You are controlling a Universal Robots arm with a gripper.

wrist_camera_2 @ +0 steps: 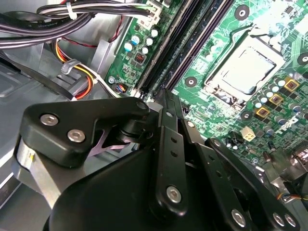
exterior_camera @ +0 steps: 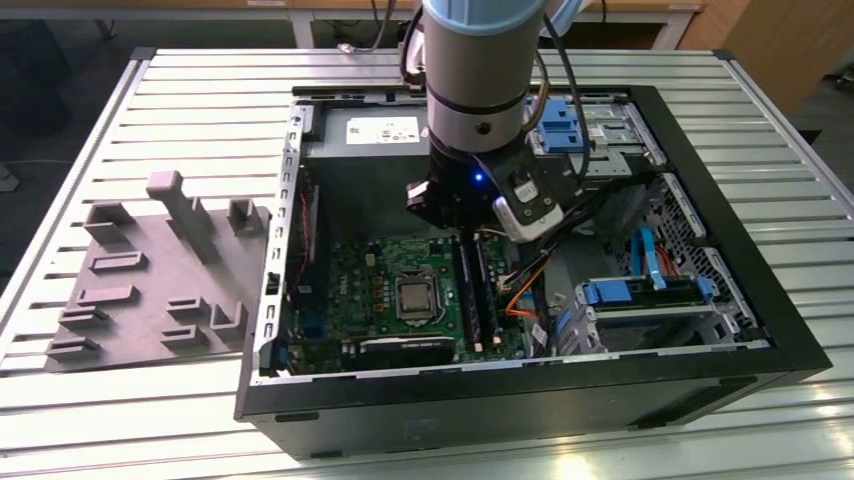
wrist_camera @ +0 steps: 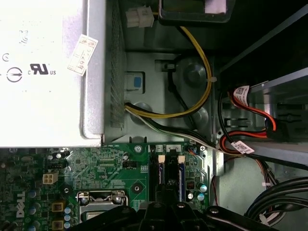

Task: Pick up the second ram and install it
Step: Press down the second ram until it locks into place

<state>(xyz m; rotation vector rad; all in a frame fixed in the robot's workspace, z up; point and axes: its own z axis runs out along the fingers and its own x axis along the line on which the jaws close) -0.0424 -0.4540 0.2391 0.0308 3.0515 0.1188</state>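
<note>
The jaws stand drawn together, edge-on over the black memory slots [wrist_camera_2: 192,45] of the green motherboard [exterior_camera: 387,290]; no module is pinched between them. The gripper [wrist_camera_2: 166,96] appears in the second wrist view as a dark central finger flanked by bolted black links, its tip just above the slot ends. In the first wrist view the slot ends [wrist_camera: 169,175] lie just beyond the gripper's dark edge, beside the processor socket [wrist_camera: 103,197]. The second ram appears as a thin dark stick [exterior_camera: 475,285] standing along the slots directly below the arm's wrist in the exterior view. Around it lies the open computer case [exterior_camera: 747,330], with the silver power supply [wrist_camera: 43,72] and bundled cables [wrist_camera: 192,106]. On the exterior view's left, a grey plastic block [exterior_camera: 147,280] with upright posts rests on the slatted table [exterior_camera: 174,80].
</note>
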